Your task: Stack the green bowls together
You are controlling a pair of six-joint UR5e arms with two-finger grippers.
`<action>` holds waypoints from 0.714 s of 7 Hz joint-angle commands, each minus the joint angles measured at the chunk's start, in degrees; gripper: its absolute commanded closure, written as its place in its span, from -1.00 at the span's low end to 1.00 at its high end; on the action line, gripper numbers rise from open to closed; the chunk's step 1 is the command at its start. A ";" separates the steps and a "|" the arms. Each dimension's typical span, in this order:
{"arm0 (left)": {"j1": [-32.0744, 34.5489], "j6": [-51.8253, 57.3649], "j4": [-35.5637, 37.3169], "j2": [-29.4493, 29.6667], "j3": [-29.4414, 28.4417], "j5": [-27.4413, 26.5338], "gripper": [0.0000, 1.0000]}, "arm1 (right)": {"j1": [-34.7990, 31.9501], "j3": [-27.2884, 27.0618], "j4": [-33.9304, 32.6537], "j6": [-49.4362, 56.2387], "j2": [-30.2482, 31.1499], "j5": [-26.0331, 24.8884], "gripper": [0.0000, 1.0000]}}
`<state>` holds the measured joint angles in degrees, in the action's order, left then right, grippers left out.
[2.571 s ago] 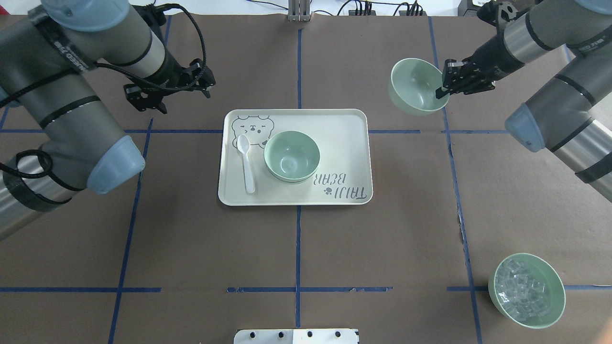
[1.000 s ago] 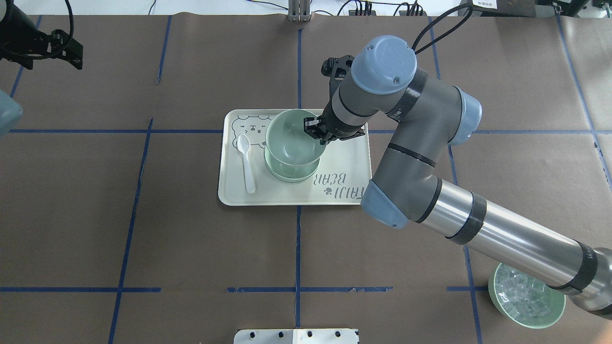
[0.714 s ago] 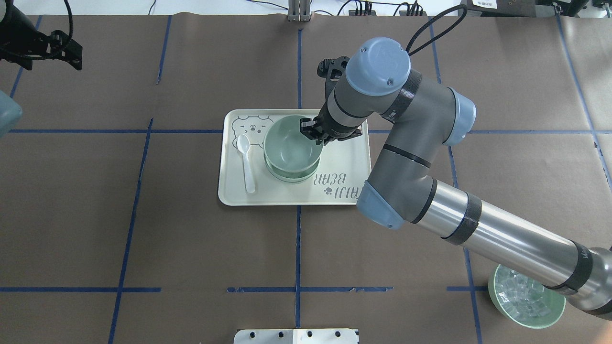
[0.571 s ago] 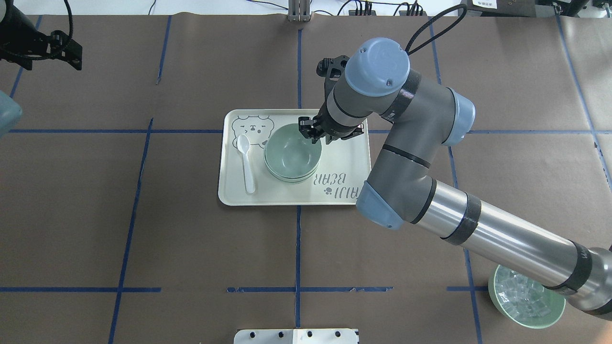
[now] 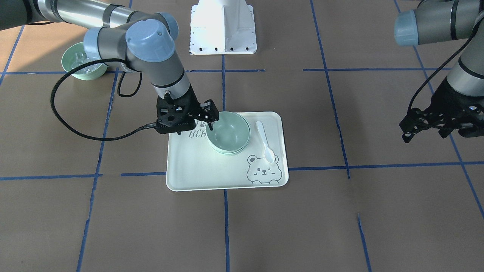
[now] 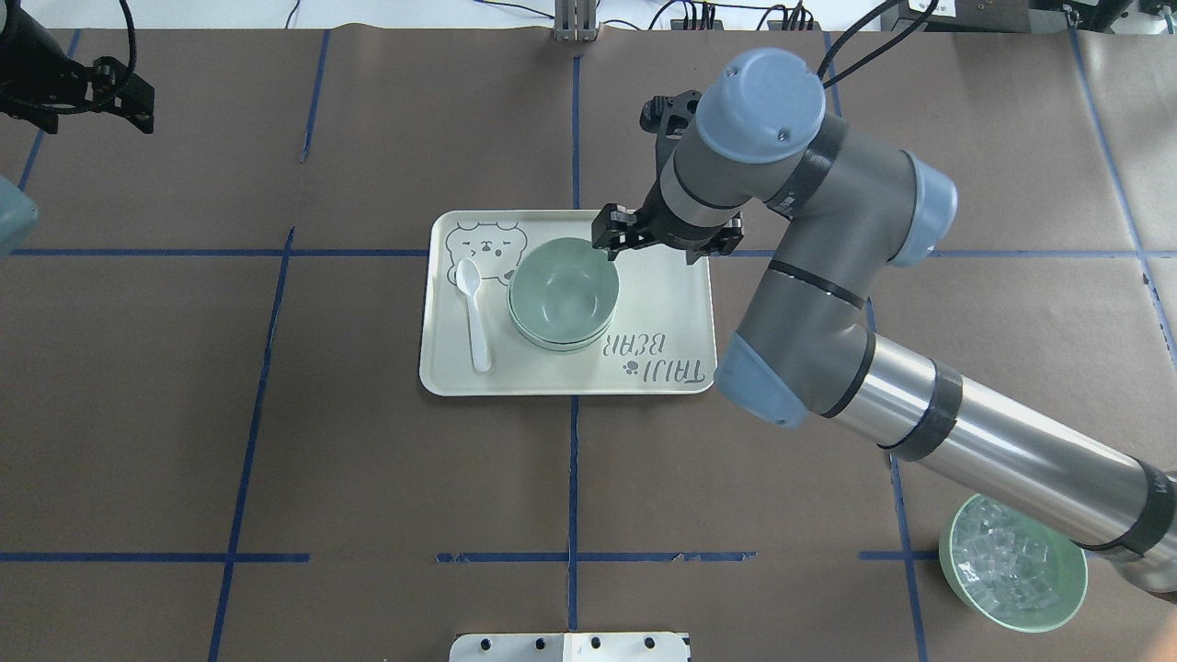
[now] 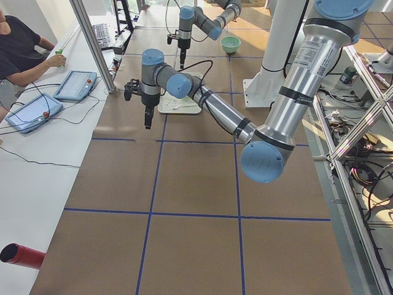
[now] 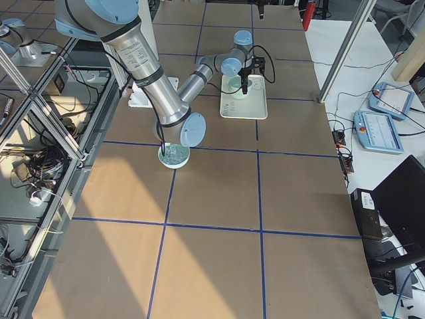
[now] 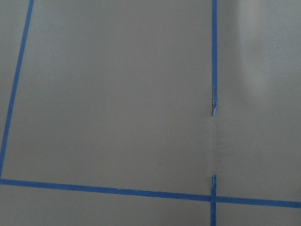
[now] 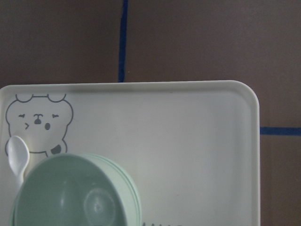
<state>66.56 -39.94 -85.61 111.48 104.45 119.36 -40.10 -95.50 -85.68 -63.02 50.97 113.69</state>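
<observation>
Pale mint-green plastic bowls nested mid-frame on cream bear-print tray. Your right tool released beside rim. Stacking looks finished.

The only readable lettering is "TAIJI BEAR", printed in grey on the tray and upside down in the overhead view. It sits nearer the robot than the fingers of the right gripper, across the tray floor from them. In the front-facing view only "BEA" shows, just beside those fingers. No other text is legible.
</observation>
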 commanded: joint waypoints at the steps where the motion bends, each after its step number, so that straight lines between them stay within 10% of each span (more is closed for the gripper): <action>1: 2.77 6.50 0.26 -2.73 0.48 3.56 -1.00 | -6.80 -9.75 -7.20 14.08 8.75 2.58 -1.00; 5: 14.18 31.17 0.53 -10.91 -2.49 10.18 -1.00 | -24.19 -10.76 -6.60 40.27 23.87 14.51 -1.00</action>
<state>77.26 -16.74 -85.12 103.37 103.31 128.57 -58.62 -106.25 -92.35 -31.16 70.05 124.80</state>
